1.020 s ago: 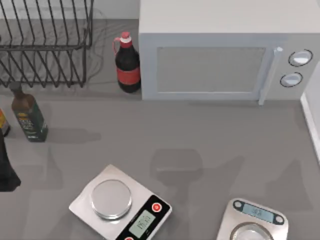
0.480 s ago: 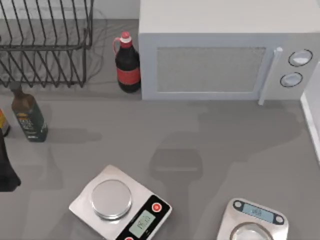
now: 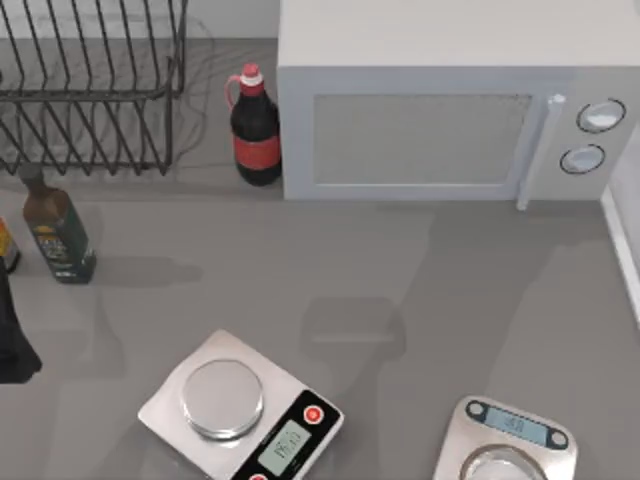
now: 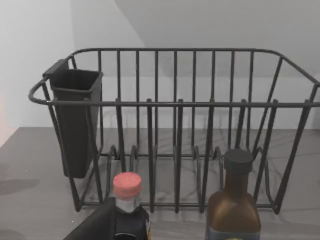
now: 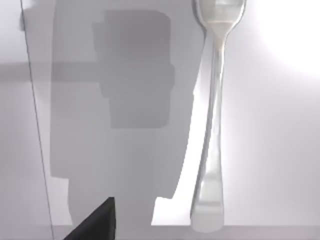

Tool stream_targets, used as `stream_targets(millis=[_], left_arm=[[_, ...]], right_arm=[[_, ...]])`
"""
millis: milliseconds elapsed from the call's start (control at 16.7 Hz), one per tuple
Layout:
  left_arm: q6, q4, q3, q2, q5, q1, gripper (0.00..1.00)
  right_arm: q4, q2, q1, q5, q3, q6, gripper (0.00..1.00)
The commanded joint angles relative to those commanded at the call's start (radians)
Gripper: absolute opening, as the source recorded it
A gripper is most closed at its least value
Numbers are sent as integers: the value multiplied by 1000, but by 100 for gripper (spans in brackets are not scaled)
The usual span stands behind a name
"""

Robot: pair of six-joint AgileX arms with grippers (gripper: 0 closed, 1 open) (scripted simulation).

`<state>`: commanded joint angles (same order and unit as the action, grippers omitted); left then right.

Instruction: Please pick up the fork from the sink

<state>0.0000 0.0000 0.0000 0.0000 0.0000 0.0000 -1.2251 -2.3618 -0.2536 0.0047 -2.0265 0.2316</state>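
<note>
Shifting across the counter (image 3: 300, 250) toward the microwave (image 3: 420, 140) over the last second, arm shadow in the top view, so right arm likely closing in over the sink, approach only, nothing lifted yet. Seen from the right wrist: fork (image 5: 212, 125) lying flat on the pale sink floor (image 5: 280, 150), apart from the dark tip of the right gripper (image 5: 95, 225) and untouched — open or closed, cannot tell. Left arm (image 3: 12, 345) parked at the table's left edge — grip state likewise cannot tell.
</note>
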Motion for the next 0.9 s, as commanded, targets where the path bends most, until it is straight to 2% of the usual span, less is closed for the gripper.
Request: stream_targets(millis=[480,900], left_arm=[[0,0,0,0,0,0,100],[0,0,0,0,0,0,100]], right_arm=[[9,-23,4,0,0,1,100],[334,-168,1,2,155,-1,100]])
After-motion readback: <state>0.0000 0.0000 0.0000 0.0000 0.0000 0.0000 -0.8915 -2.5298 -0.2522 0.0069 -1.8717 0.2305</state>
